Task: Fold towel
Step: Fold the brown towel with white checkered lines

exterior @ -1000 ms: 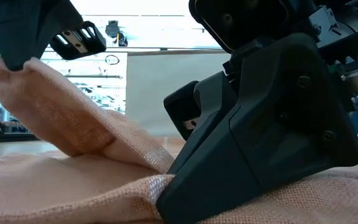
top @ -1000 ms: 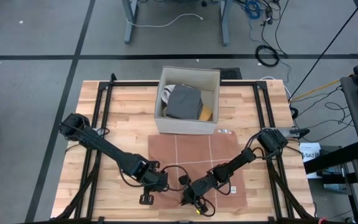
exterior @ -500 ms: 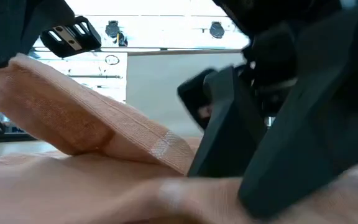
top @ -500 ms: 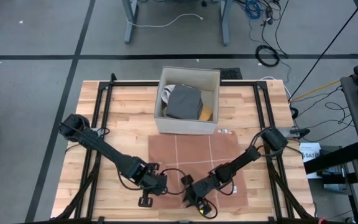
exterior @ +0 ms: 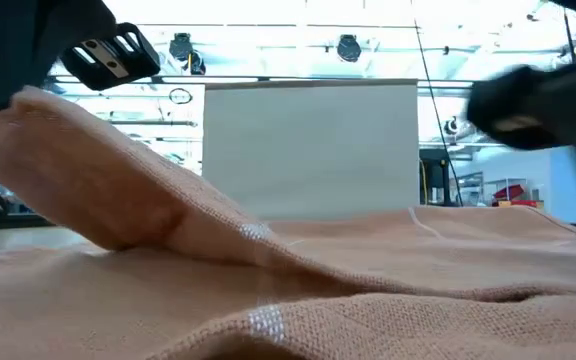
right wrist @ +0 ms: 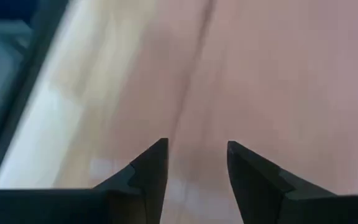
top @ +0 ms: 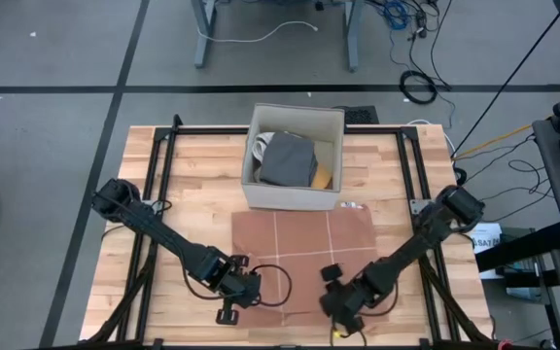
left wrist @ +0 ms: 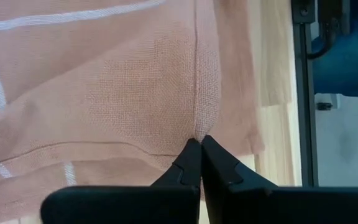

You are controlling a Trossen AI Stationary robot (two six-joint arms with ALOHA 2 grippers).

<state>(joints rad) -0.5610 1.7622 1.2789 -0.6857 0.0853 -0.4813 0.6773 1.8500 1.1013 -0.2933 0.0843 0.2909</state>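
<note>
Towel (top: 304,258) on table (top: 192,185), box (top: 295,156) just behind.

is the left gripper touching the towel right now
Touching. The left wrist view shows the left gripper shut on the hem of the towel, and the low view shows that edge lifted off the table.

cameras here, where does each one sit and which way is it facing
High view: above the table, looking straight down on the towel, the box and both arms.
Low view: at table-top height, looking level across the towel; the left gripper lifts an edge.
Left wrist view: on the left arm, looking past the left gripper, shut on the towel.
Right wrist view: on the right arm, looking past the open right gripper down at the towel.
All four share the towel.
</note>
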